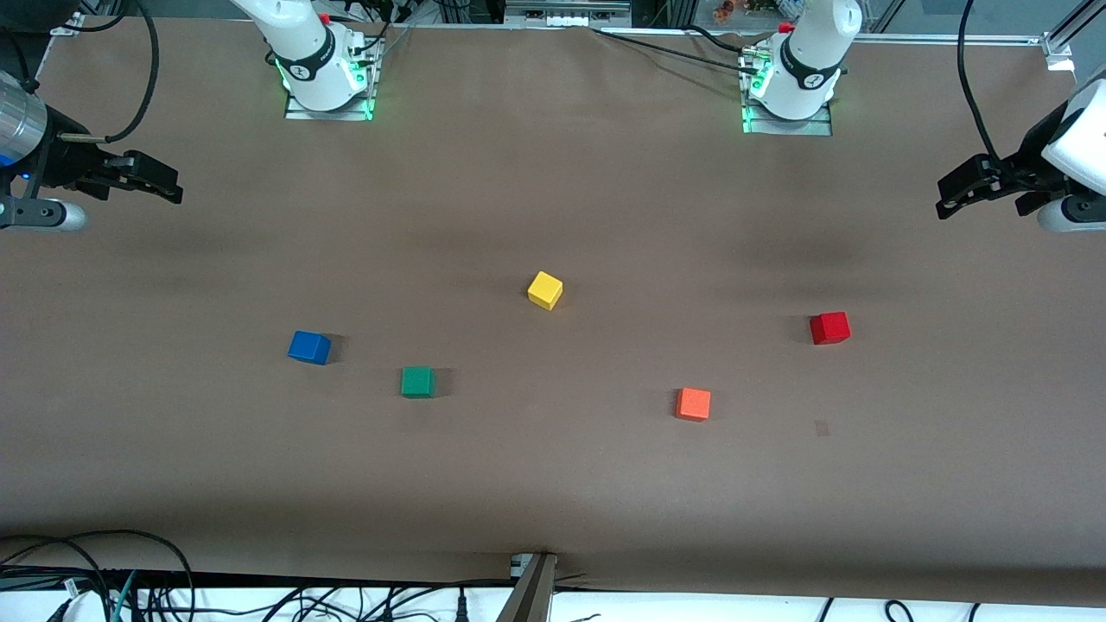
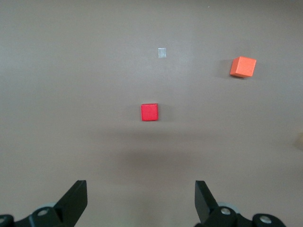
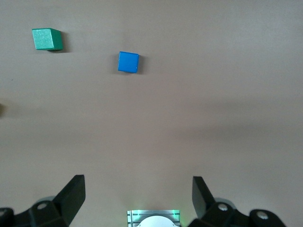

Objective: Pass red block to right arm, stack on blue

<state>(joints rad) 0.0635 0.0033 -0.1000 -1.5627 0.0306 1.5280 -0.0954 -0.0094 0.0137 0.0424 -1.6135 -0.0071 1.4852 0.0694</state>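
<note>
Now idle | left tool (image 1: 950,199) spread wide, over desk (image 1: 553,484) edge | right tool (image 1: 164,181) likewise spread | red block (image 1: 829,328) and blue block (image 1: 309,347) well apart on desk

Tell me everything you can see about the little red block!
The red block is a small bright red cube with flat, matte faces and sharp edges. It sits flat on the brown table, toward the left arm's end. Nothing touches it. It lies farther from the front camera than the orange cube.
</note>
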